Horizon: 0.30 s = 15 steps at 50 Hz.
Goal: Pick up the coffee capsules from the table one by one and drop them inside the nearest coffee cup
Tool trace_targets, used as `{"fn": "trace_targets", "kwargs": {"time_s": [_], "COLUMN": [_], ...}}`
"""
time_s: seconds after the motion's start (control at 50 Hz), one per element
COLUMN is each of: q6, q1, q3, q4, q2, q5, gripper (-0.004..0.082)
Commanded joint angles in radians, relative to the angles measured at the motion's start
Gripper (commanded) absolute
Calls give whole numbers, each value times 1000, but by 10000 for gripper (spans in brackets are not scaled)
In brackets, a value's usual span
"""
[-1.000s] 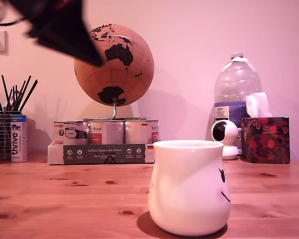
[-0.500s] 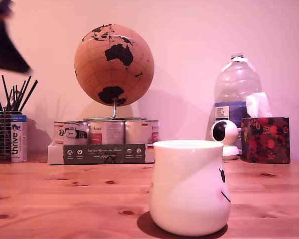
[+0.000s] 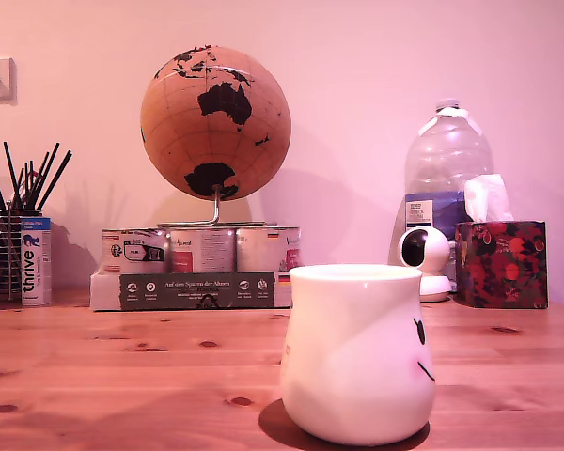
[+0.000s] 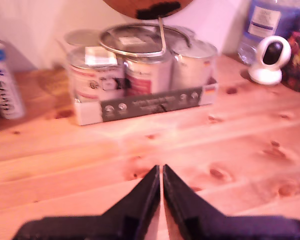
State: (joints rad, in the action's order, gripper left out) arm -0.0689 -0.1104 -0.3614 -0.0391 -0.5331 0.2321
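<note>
In the exterior view the mug (image 3: 357, 355) stands near on the surface (image 3: 122, 376) with no capsule or arm visible, while the wrist view shows the end effector (image 4: 161, 172) clenched, empty, over bare planks, so finding a capsule likely comes next.

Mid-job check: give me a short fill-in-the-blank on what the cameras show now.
1. In the wrist view the gripper has its jaws ____.
2. The globe stands on a pack of ____.
3. In the exterior view the white camera sits to the ____ of the coffee cup.
4. The face on the coffee cup is drawn in ____.

Missing words: shut; tins; right; black
</note>
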Motion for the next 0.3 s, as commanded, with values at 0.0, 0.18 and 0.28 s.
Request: {"fn": "trace_targets", "kwargs": {"time_s": [0.0, 0.18, 0.28], "q6": [-3, -3, -3], "q1": [1, 1, 1], "q3": [14, 14, 14], "q4": [-14, -73, -81], "q2": [52, 170, 206], "q5": [-16, -31, -31], "gripper": [-19, -19, -19]}}
